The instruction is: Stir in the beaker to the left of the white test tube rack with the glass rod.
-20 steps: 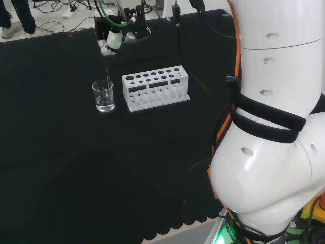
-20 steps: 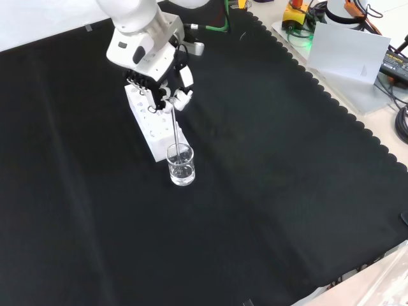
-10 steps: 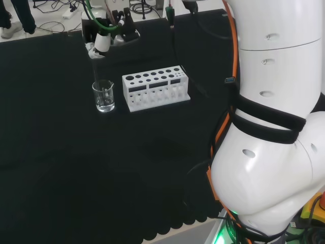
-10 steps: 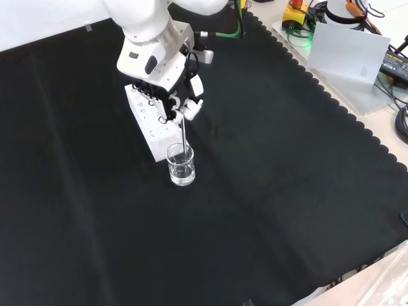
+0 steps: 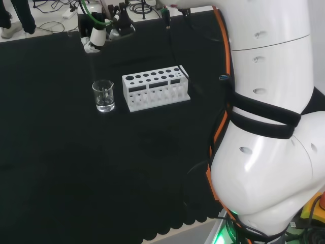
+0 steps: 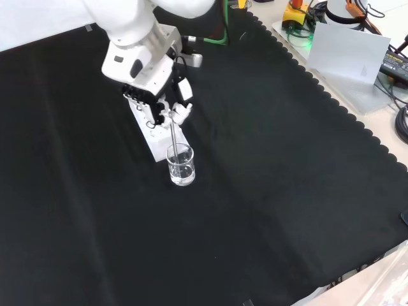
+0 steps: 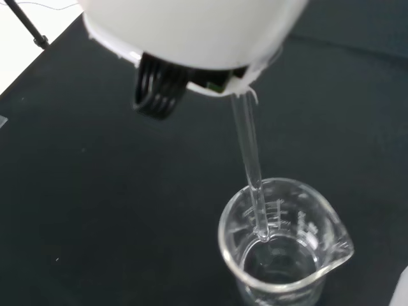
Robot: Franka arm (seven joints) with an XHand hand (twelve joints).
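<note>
- The desk [image 6: 287, 191] under its black cloth is your widest surface; everything you need sits at about 10 o'clock of its middle in the front view.
- The white test tube rack [image 5: 155, 87] stands flat on the cloth. In the head view the beaker is just beside its 9 o'clock end; in the front view the hand hangs in front of much of the rack.
- The hand [image 6: 162, 105] hovers above the rack's far part in the front view, fingers curled and pinching the top of the glass rod. In the head view you find it at 12 o'clock of the beaker, high above it.
- The beaker [image 6: 180, 164] is upright, clear glass, with a little clear liquid at the bottom. Judge it light and easy to tip: a sideways knock from the rod could slide or topple it, and nothing steadies it.
- The glass rod [image 7: 250, 166] runs down from the hand into the beaker, slightly tilted. In the wrist view its tip lies inside the rim close to the wall; whether it touches the wall or reaches the liquid you cannot tell.
- Expect the rod to be stiff, smooth, slippery and brittle. Your hold at the top end looks right for stirring; keep the circles small and clear of the wall.
</note>
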